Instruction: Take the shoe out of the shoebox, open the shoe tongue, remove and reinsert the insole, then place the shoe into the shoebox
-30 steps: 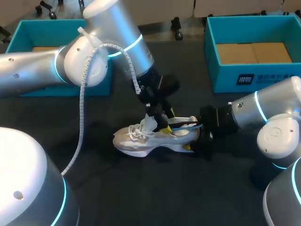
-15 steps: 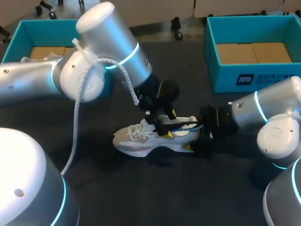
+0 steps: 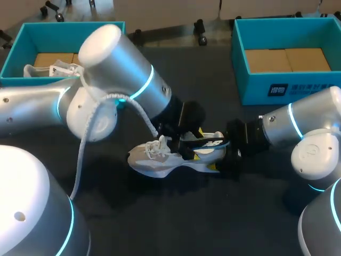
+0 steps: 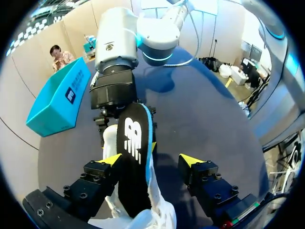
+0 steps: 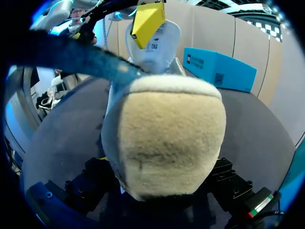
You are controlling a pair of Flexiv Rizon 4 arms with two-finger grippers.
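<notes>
Teal shoebox point(image 3: 64, 25) holds another shoe point(image 3: 50, 69); my right tool point(image 3: 222, 160) pinches the sneaker point(image 3: 154, 160) by its heel, my left tool point(image 4: 151, 160) stands spread around the black insole point(image 4: 133, 162).

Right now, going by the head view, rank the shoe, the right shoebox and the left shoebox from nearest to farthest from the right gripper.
1. shoe: in the middle, its heel gripped by the right gripper.
2. right shoebox: at the back right, just beyond that arm.
3. left shoebox: at the back left, on the far side of the shoe.
</notes>
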